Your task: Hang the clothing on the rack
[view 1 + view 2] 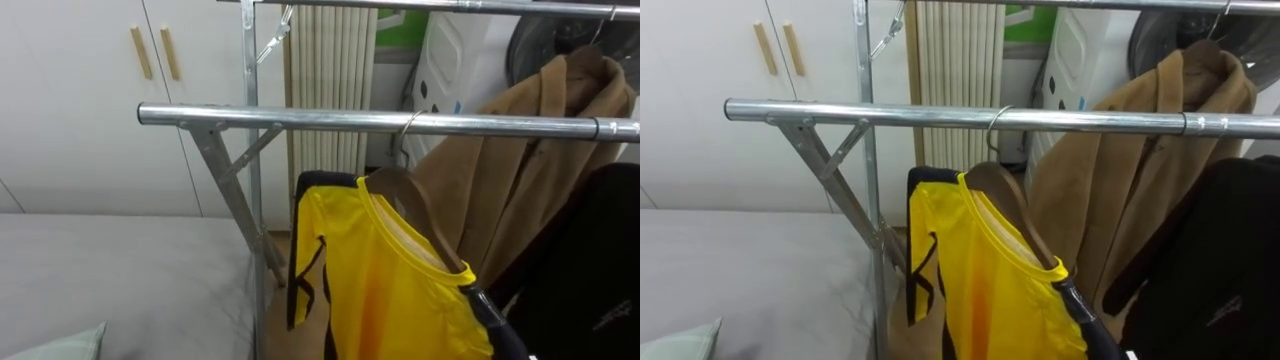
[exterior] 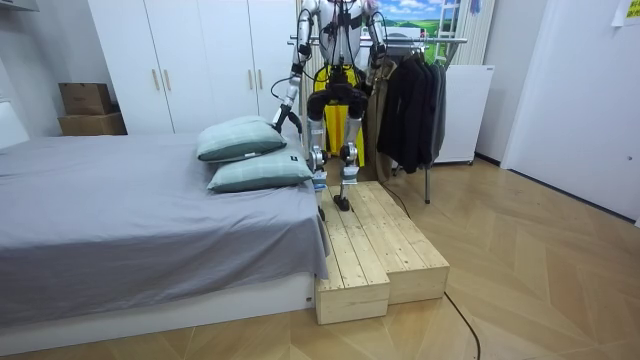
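Here the yellow shirt (image 1: 400, 290) is on the rack, draped over a wooden hanger (image 1: 425, 215) whose metal hook (image 1: 405, 130) sits over the lower silver rail (image 1: 300, 119). The shirt is bright yellow with black trim along its side edge and a black strip at the near shoulder; its neck opening gapes upward round the hanger.

Just behind it, to the right, a tan coat (image 1: 530, 150) hangs from the upper rail (image 1: 450, 6), and a black garment (image 1: 600, 270) crowds the lower right, close to the shirt's near shoulder. The rack's slanted brace (image 1: 225, 185) runs down on the left. Beyond stand a pleated beige curtain and a white wardrobe (image 1: 80, 120) with wooden handles. The grey bed (image 1: 110, 280) lies at lower left, with a pillow (image 1: 60, 345) corner showing.

The hanger's long axis slants across the rail, from the hook down toward the lower right, nearer the robot. The shirt's body falls straight down.

In the room view the robot stands upright on a wooden platform (image 2: 370, 240) beside the bed, facing the rack. Its left hand (image 2: 282, 118) hangs low near the pillows; I cannot tell whether it is spread or closed.
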`<state>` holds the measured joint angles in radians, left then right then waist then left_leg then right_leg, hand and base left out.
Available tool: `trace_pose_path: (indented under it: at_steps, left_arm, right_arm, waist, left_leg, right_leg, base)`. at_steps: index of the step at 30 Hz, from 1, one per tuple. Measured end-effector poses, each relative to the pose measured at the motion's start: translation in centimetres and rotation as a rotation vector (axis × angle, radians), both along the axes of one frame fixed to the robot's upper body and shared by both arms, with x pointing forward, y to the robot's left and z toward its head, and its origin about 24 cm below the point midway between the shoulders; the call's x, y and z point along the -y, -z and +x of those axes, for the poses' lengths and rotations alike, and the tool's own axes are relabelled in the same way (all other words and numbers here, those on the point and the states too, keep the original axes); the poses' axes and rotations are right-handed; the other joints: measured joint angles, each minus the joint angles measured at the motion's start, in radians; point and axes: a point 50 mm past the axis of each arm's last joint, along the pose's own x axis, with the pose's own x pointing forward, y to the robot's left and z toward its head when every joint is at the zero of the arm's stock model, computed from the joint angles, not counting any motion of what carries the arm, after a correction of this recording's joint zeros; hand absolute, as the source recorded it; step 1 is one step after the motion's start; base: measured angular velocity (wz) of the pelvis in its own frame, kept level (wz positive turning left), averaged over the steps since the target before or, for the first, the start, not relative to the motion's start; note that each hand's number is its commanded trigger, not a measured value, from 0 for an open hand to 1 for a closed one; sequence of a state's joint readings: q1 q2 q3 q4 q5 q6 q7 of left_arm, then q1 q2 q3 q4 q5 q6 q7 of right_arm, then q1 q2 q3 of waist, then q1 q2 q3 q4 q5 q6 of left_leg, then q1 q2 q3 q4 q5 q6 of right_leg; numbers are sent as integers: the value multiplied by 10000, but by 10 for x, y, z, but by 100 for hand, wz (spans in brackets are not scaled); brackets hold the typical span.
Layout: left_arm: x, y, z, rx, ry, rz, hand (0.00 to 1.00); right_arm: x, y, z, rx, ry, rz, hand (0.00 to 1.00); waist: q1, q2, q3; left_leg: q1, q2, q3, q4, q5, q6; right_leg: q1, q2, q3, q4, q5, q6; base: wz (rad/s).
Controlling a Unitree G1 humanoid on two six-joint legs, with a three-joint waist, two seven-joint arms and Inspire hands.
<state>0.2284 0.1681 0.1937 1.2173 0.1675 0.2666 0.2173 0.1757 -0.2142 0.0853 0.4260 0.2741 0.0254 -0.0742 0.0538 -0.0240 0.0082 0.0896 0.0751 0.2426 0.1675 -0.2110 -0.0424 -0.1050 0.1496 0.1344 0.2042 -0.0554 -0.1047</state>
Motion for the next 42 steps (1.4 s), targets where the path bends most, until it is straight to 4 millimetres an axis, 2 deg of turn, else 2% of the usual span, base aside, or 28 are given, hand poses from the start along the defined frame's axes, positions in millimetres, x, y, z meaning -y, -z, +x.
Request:
trace_pose_path:
  at_steps: [3, 6, 13, 20, 28, 32, 40, 42]
  left_arm:
    - [0, 0, 0, -9, 12, 20, 0]
    - [1, 0, -1, -31, 4, 54, 0]
    - [2, 0, -1, -19, 100, 65, 0]
    - [2, 1, 0, 143, 145, 77, 0]
    - [2, 1, 1, 301, 137, 43, 0]
    - [2, 1, 2, 469, 197, 18, 0]
    - [3, 2, 5, 701, 413, -18, 0]
    - [3, 2, 5, 685, 426, -24, 0]
  right_arm:
    - [-1, 4, -6, -241, -105, -146, 0]
    - [0, 19, -18, -1038, -41, -298, 0]
    - [7, 39, -39, -2327, 401, -290, 0]
    - [12, 60, -70, -3743, 791, 110, 0]
    - [13, 71, -94, -4589, 1082, 617, 0]
    - [13, 76, -106, -5037, 1085, 890, 0]
    - [14, 77, -112, -5069, 1237, 1350, 0]
    - [14, 78, -117, -5184, 1429, 1555, 0]
  waist:
    - [-88, 22, 0]
    - [-224, 23, -13]
    - [-252, 31, -12]
    - [-252, 37, -2]
    - [-268, 115, 46]
    - [-347, 187, 83]
    - [-378, 264, 68]
    - [-409, 312, 91]
  left_leg:
    - [-1, 0, -1, -21, -5, 6]
    - [12, -1, -10, -26, -4, 4]
    - [-81, 10, -20, -27, -37, 41]
    - [-77, 4, -52, -15, -19, 10]
    - [-69, 6, -109, -19, -48, 58]
    - [-100, -12, -311, -8, -49, 62]
    - [-82, -10, -356, -16, -43, 47]
    - [-73, -12, -356, -15, -29, 23]
  right_leg:
    - [1, 1, -4, -1, -5, 5]
    - [6, 3, -2, 10, -4, 2]
    - [-3, 16, 7, -4, -7, -1]
    - [16, 11, 3, -10, -10, -4]
    - [51, 3, -55, -30, -12, -6]
    - [138, -22, -145, -154, -12, -6]
    - [170, -22, -163, -189, -11, -7]
    - [180, -24, -163, -190, -11, -7]
  base:
    - [0]
    - [0]
    - [0]
    - [0]
    - [2]
    - [8]
    - [1]
    - [0]
